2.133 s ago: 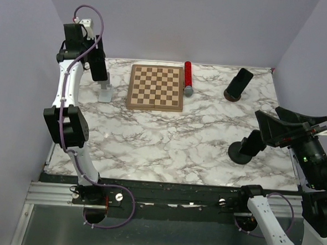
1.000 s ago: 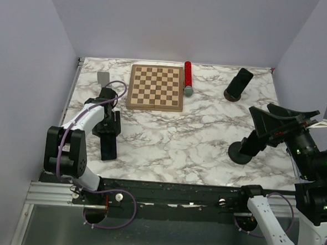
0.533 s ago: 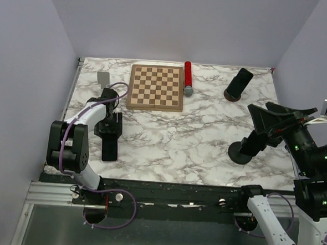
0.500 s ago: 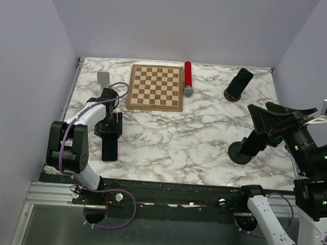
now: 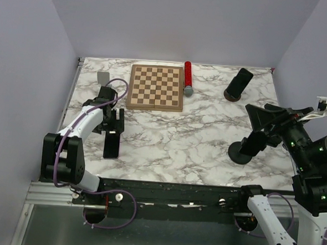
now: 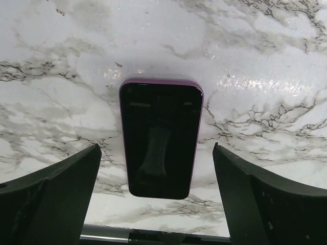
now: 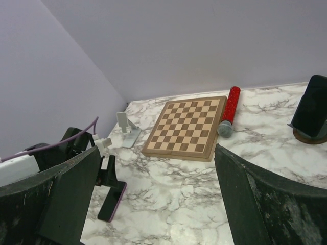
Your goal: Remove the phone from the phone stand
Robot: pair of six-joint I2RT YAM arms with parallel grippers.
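Observation:
The phone, black with a purple edge, lies flat and face up on the marble table near the front left; it also shows in the left wrist view and the right wrist view. The empty silver phone stand is at the back left, also in the right wrist view. My left gripper is open just behind and above the phone, its fingers apart on either side and not touching it. My right gripper is open, empty and raised over the right side.
A wooden chessboard lies at the back centre with a red microphone beside it. A second dark phone leans on a round brown base at the back right. A black round-based stand sits under my right arm.
My left arm brought the phone down from above the stand to the table front. In the last half second its gripper opened wider and drew back; the phone stays flat.

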